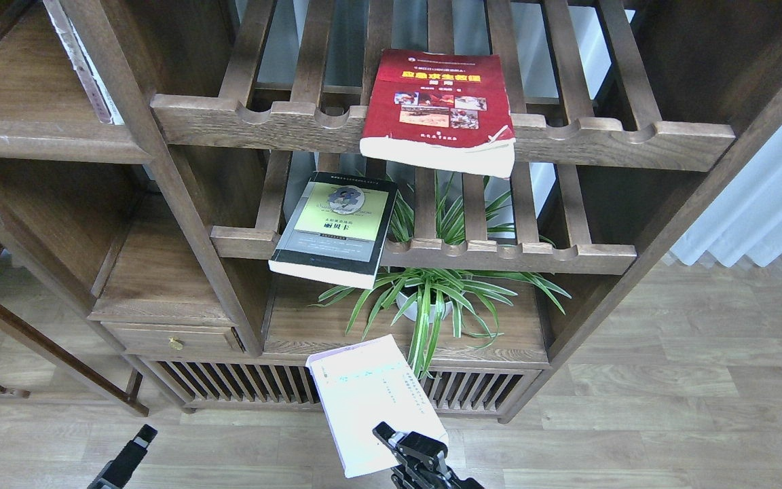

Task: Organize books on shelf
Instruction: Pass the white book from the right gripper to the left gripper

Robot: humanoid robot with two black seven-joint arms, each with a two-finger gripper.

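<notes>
A thick red book [438,109] lies on the upper slatted rack, jutting over its front rail. On the lower slatted rack rests the black-bordered book [337,227], tilted and overhanging the rail. The white book [372,401] with a lavender top edge is held low in front of the cabinet doors, with my right gripper [410,447] shut on its near corner. My left gripper [127,458] shows only as a dark tip at the bottom left, away from all books. The solid dark-brown shelf [153,278] lies at the left, above a small drawer.
A potted spider plant [432,299] stands on the board under the lower rack. A thin white item [82,61] leans in the upper-left compartment. Slatted cabinet doors [255,387] run along the bottom. Wooden floor lies in front, and a white curtain [764,197] hangs at the right.
</notes>
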